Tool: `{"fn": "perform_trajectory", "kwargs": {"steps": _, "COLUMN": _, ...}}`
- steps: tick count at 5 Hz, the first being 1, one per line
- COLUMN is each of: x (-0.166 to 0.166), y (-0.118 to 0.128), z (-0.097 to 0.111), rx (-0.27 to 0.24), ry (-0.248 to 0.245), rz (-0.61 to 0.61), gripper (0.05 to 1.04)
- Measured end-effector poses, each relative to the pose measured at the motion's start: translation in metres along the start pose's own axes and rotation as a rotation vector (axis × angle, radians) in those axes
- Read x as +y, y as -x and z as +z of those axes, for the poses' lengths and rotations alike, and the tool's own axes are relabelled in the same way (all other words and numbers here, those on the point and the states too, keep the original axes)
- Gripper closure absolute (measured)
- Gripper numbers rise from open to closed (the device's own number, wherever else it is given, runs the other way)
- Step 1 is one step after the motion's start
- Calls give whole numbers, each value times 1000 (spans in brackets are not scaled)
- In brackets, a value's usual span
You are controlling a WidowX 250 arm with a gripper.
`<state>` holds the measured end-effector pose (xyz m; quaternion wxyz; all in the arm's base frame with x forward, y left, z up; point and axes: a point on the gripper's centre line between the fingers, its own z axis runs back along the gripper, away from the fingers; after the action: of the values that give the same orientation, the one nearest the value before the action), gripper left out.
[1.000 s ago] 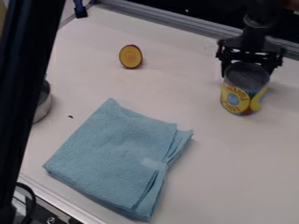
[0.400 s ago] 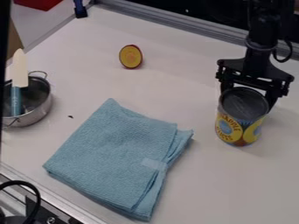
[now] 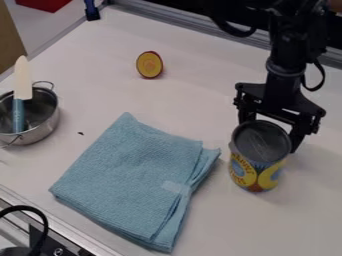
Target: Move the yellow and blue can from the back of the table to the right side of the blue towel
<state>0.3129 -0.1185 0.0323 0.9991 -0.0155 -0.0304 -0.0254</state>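
Note:
The black gripper (image 3: 268, 131) is at the right of the table, shut on a can (image 3: 255, 167) with a yellow and blue label and a dark grey top. Its two fingers stand on either side of the can's upper part, at the far side. The can is upright and tilts slightly; whether its bottom touches the table I cannot tell. To the left of the can lies a folded blue cloth (image 3: 137, 182), with a narrow gap between them.
A metal pot (image 3: 45, 120) with a white and blue utensil (image 3: 23, 87) in it stands at the left edge. A yellow, red-rimmed oval piece (image 3: 149, 65) is upright toward the back. Metal rails border the white table (image 3: 194, 97).
The gripper and the can have moved together toward the near side and somewhat left. A dark bar at the left has gone from view, uncovering the pot and utensil.

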Motion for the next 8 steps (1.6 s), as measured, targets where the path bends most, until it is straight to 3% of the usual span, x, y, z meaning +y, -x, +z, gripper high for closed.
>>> {"fn": "perform_trajectory", "kwargs": {"steps": 3, "x": -7, "y": 53, "z": 9, "rx": 1, "ry": 29, "rz": -125, "gripper": 84}}
{"fn": "perform_trajectory", "kwargs": {"steps": 5, "x": -5, "y": 63, "z": 23, "rx": -22, "ry": 60, "rz": -150, "gripper": 84}}
{"fn": "perform_trajectory", "kwargs": {"steps": 6, "x": -3, "y": 41, "z": 30, "rx": -78, "ry": 53, "rz": -68, "gripper": 84}}
{"fn": "perform_trajectory", "kwargs": {"steps": 8, "x": 14, "y": -21, "z": 22, "rx": -160, "ry": -5, "rz": 111, "gripper": 84}}
